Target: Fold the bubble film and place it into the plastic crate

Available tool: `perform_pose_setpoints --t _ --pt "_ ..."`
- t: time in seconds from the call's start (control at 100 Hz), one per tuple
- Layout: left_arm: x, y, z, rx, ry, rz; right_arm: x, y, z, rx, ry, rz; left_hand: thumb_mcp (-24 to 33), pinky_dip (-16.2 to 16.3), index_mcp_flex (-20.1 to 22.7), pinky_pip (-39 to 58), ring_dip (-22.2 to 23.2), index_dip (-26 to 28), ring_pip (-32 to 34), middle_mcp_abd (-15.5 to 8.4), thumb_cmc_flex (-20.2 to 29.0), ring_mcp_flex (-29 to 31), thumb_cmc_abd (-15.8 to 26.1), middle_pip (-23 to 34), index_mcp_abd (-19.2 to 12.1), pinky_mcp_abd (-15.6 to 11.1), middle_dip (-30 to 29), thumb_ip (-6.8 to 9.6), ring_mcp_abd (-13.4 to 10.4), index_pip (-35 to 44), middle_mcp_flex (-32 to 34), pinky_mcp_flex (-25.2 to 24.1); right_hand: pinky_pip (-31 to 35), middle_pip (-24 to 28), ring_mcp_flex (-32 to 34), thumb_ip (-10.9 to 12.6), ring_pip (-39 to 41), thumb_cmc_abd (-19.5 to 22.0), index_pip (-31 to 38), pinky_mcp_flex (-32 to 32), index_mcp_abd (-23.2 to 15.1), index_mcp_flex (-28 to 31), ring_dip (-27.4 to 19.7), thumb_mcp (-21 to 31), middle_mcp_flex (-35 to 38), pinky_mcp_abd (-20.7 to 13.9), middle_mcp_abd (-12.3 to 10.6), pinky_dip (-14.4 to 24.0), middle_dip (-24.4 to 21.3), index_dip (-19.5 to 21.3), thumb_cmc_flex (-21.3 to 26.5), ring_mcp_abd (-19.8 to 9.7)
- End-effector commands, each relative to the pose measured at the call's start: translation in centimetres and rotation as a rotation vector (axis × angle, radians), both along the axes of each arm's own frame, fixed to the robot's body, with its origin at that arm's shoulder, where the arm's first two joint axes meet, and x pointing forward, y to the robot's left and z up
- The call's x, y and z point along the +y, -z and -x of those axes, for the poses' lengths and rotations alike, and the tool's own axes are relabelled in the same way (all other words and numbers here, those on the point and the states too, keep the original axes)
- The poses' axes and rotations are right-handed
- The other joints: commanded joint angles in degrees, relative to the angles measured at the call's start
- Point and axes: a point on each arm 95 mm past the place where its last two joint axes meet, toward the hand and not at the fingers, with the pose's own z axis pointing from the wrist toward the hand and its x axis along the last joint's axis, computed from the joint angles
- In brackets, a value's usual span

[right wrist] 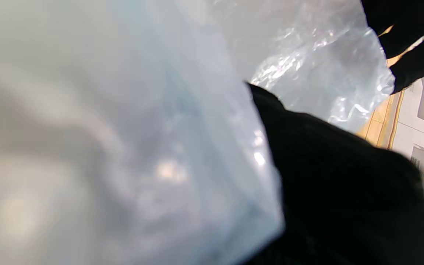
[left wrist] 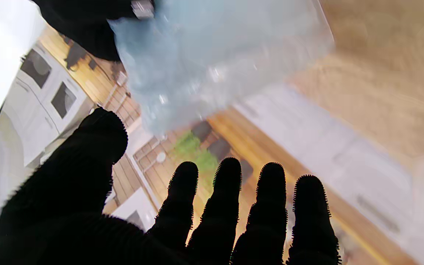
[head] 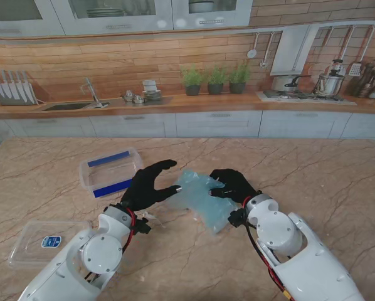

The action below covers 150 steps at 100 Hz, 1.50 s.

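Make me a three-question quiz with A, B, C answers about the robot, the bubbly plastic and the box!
1. Where is the plastic crate?
A. On the table, left of the bubble film and farther from me
B. On the kitchen counter
C. Under the right arm

2. What colour are the strips on the crate?
A. Red
B. Blue
C. Green

3. What is the left robot hand doing?
A. Squeezing the crate
B. Making a fist
C. Spread open beside the film

Answers:
1. A, the stand view shows it on the table, up and left of the film.
2. B, two blue strips run along its sides.
3. C, the left wrist view shows its fingers apart with nothing in them, while the right robot hand pinches the film.
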Motion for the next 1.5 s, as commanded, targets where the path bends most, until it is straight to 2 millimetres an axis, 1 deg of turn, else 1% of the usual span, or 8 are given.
perform_pose_setpoints --t 0.0,0.17,0.2,0.3,0.5,0.87,1.25,1.49 --pt "1.3 -1.2 -0.6 -0.045 -0.063 -0.004 0.2 -0.3 0.3 -0.018 -0.005 0.0 -1.3 -1.3 0.0 -1.4 -0.8 -0.7 -1.3 0.7 2.1 -1.9 2.4 -1.2 0.6 -2.5 -0.9 1.78 -0.8 -2.4 -1.8 -0.6 3.4 0.8 1.2 -1.6 2.2 0.5 -0.3 -0.6 -0.5 -0.5 0.6 2.3 -0.2 -1.0 1.0 2.4 0.3 -0.6 3.3 0.9" --pt "4.2 -3.3 -2.4 -0.108 -0.168 -0.057 -0.5 -0.9 0.8 -0.067 0.029 -0.005 0.5 -1.6 2.1 0.4 -0.7 0.0 -0.1 0.9 5.4 -1.4 2.2 -0.5 2.0 -3.0 -1.0 2.5 -1.0 -1.1 -1.8 0.5 3.4 1.1 1.2 -1.5 2.5 0.7 -0.2 -0.6 -0.1 -0.7 0.4 2.2 -0.6 -1.1 1.2 2.3 0.3 -0.5 3.2 0.8" --pt "4.6 -3.7 -2.7 -0.113 -0.179 -0.076 -0.7 -1.0 1.0 -0.074 0.034 -0.006 3.0 -3.4 2.4 1.5 -1.7 0.2 0.2 1.0 4.5 -1.4 1.3 -0.3 2.2 -3.2 -1.8 2.43 -1.0 -1.1 -1.8 0.5 3.4 1.2 1.1 -1.5 2.6 0.8 -0.2 -0.6 -0.1 -0.8 0.4 2.1 -0.6 -1.1 1.2 2.3 0.3 -0.5 3.2 0.8" --pt "6.3 -4.6 -3.9 -0.119 -0.21 -0.181 -1.1 -1.3 1.4 -0.097 0.047 -0.01 5.4 -4.4 3.7 2.7 -2.5 0.1 -0.1 1.4 3.9 -1.3 -1.0 -1.4 3.4 -3.2 -2.8 2.07 -0.8 -1.3 -2.1 1.4 3.4 1.2 1.1 -1.4 2.7 0.8 -0.3 -0.6 0.0 -0.9 0.3 2.0 -0.7 -1.1 1.3 2.3 0.2 -0.5 3.1 0.7" --pt "8.7 -5.4 -5.6 -0.03 -0.213 -0.363 -1.9 -1.6 2.1 -0.135 0.063 0.0 6.3 -5.3 4.4 2.4 -3.4 0.2 -1.1 1.8 3.4 -2.3 -2.7 -2.6 4.3 -3.9 -3.5 1.71 -1.0 -1.8 -3.7 1.3 3.4 1.4 1.0 -1.3 2.8 1.0 -0.3 -0.7 0.0 -1.0 0.2 1.8 -0.8 -1.1 1.3 2.2 0.1 -0.5 3.1 0.6" --pt "9.9 -4.9 -9.3 0.069 -0.235 -0.541 -2.3 -2.0 2.2 -0.164 0.081 -0.003 8.7 -4.6 5.1 4.8 -2.6 0.5 0.6 2.2 4.9 -1.7 -4.2 -2.6 6.1 -3.6 -3.6 1.95 -0.5 -3.7 -4.0 2.9 3.4 1.8 0.9 -1.0 3.1 1.4 -0.4 -0.9 0.0 -1.1 0.0 1.3 -1.1 -1.1 1.4 2.1 -0.1 -0.5 3.1 0.6" --pt "12.4 -4.0 -11.0 0.237 -0.262 -0.668 -2.5 -1.7 2.5 -0.166 0.097 0.048 7.0 -4.9 3.5 3.2 -3.0 -1.2 -0.7 2.7 5.0 -4.2 -3.8 -4.2 6.8 -4.3 -4.2 1.68 -0.6 -8.0 -7.2 1.3 3.6 2.2 1.0 -0.8 3.6 1.5 -0.3 -0.7 0.0 -1.2 0.0 1.2 -1.1 -1.2 1.5 2.1 -0.2 -0.4 3.0 0.5" --pt "13.4 -3.4 -12.3 0.323 -0.252 -0.71 -2.4 -1.6 3.0 -0.179 0.111 0.071 5.4 -4.5 2.8 3.9 -2.9 -1.5 -0.4 2.7 5.4 -4.1 -3.3 -4.4 6.6 -3.4 -4.3 1.76 -0.4 -9.5 -8.4 3.1 3.9 2.4 1.2 -0.7 3.9 1.6 -0.3 -0.3 -0.1 -1.1 0.0 1.2 -1.2 -1.2 1.6 2.1 -0.2 -0.5 2.9 0.2"
